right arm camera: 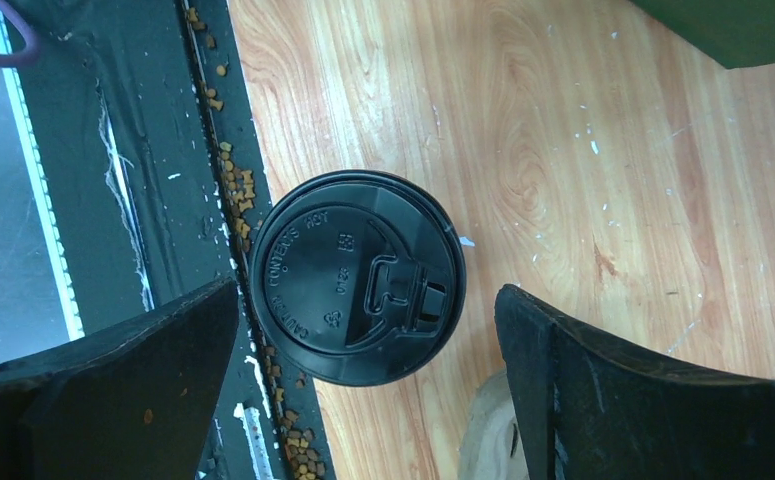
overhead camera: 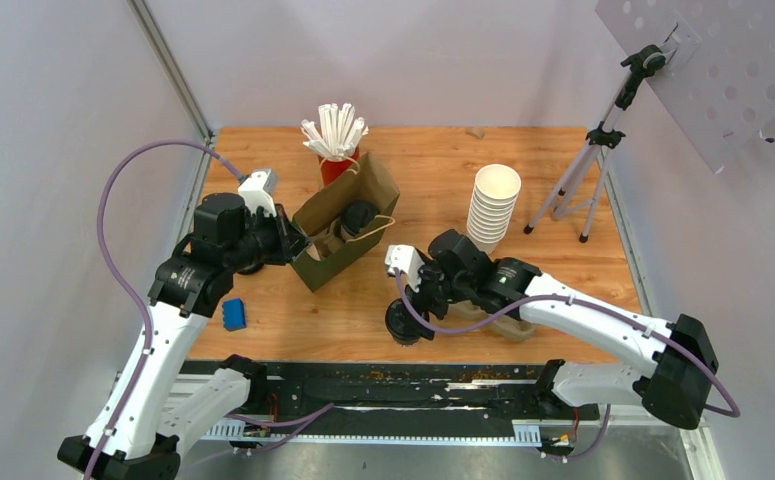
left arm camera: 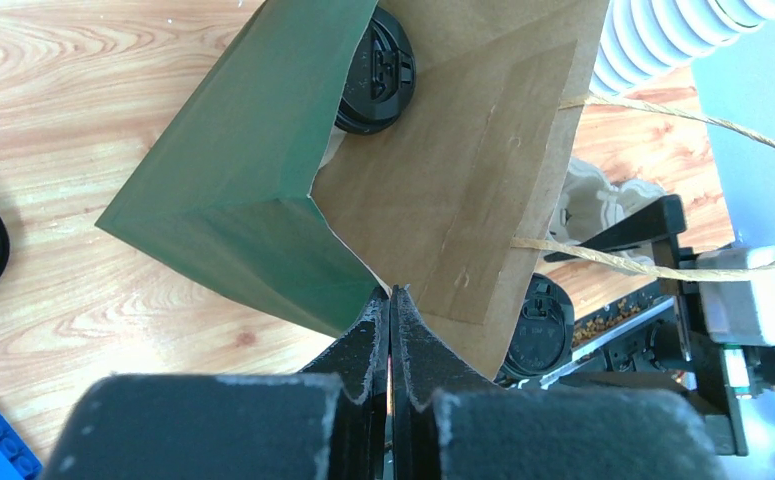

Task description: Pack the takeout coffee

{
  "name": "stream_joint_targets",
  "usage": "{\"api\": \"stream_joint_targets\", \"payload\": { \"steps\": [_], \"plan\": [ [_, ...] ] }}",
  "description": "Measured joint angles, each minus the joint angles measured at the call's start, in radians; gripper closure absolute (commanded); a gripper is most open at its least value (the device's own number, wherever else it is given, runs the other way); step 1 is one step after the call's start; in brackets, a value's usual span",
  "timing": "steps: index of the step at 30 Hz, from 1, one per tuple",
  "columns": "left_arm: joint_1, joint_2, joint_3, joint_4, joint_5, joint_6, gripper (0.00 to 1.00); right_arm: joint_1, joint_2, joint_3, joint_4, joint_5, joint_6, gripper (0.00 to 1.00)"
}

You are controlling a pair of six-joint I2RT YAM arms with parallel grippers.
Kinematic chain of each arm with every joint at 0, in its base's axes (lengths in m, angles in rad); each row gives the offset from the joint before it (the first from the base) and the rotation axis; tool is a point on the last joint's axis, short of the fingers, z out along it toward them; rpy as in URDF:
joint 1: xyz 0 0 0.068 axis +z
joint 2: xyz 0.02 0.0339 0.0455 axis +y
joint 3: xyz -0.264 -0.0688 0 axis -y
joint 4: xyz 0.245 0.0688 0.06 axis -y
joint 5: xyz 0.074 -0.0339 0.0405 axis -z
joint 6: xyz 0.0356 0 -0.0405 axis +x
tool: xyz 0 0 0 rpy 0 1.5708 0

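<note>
Directly beneath the right end effector (right arm camera: 367,290), whose jaws are spread fully and hold nothing, the cup (right arm camera: 358,280) is seen lid-on. It stands upright at the near edge of the surface (right arm camera: 583,150), so its long axis runs at a slant to the line of approach. In the wrist view it sits between the two fingers, a little closer to the left-hand one. Whether the fingertips are already down at the cup's wall cannot be told. The right arm is clearly the nearer.

The left end effector (left arm camera: 391,320) is closed tight on the rim of the bag (left arm camera: 443,180), whose mouth is tipped toward the cup. A second cup (left arm camera: 375,70) is already lodged inside. From the cup, the bag lies farther back and to the left, near but not touching.
</note>
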Motion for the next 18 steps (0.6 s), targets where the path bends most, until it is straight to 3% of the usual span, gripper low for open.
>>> {"api": "stream_joint_targets", "payload": {
  "steps": [18],
  "plan": [
    [0.0, 0.0, 0.0, 0.0, 0.0, 0.0, 1.0, 0.079, 0.074, 0.014, 0.001, 0.063, -0.068, 0.0]
  ]
}}
